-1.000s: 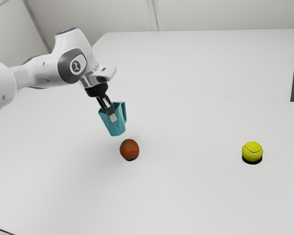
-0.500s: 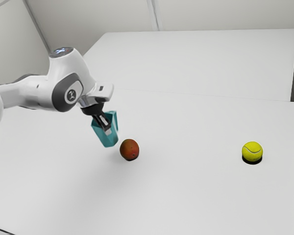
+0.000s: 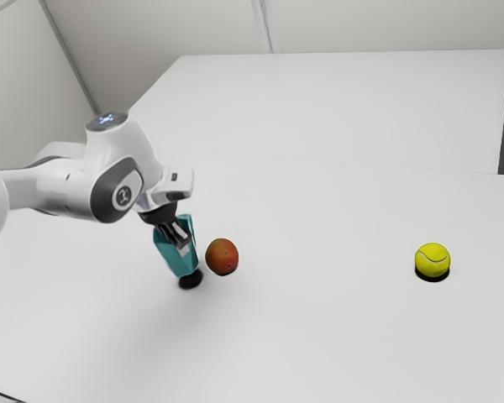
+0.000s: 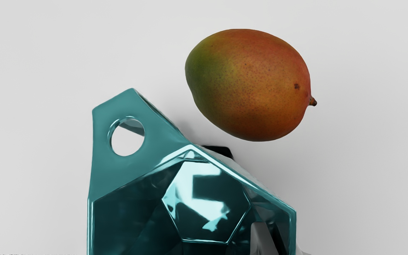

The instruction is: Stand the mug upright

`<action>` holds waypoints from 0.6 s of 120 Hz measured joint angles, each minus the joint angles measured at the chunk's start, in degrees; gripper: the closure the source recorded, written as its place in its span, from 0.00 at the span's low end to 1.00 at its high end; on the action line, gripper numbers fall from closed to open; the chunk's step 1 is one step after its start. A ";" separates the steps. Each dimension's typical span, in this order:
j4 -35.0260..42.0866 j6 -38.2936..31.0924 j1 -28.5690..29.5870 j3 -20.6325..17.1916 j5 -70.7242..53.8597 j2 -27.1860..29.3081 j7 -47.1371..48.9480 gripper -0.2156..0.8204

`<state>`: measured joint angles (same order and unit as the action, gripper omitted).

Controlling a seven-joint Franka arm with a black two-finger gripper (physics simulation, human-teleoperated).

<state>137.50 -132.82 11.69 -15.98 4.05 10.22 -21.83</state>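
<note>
My gripper (image 3: pixel 182 248) brings the mug (image 3: pixel 167 252) down toward the tabletop (image 3: pixel 319 336).
Over the past second, I have lowered both and shifted them toward the exterior view's left; a dark shadow (image 3: pixel 190 280) has appeared beneath the mug.

Found brightly lit, pale throughout. Noted compact black shadows under mug (image 3: pixel 178 263) and ball (image 3: pixel 433 259), a slimmer one under mango (image 3: pixel 222 256). In wrist view, observed white glare inside mug, soft grey shading on table (image 4: pixel 366 177).

No legible text or numbers.
</note>
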 joint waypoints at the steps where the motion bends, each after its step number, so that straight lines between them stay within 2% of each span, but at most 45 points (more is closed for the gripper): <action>1: 0.05 -0.12 0.00 0.00 0.00 0.00 0.10 0.96; 72: 5.14 -7.90 0.79 -0.44 0.03 -0.94 4.79 0.96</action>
<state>142.64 -140.72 12.47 -16.42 4.08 9.28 -17.04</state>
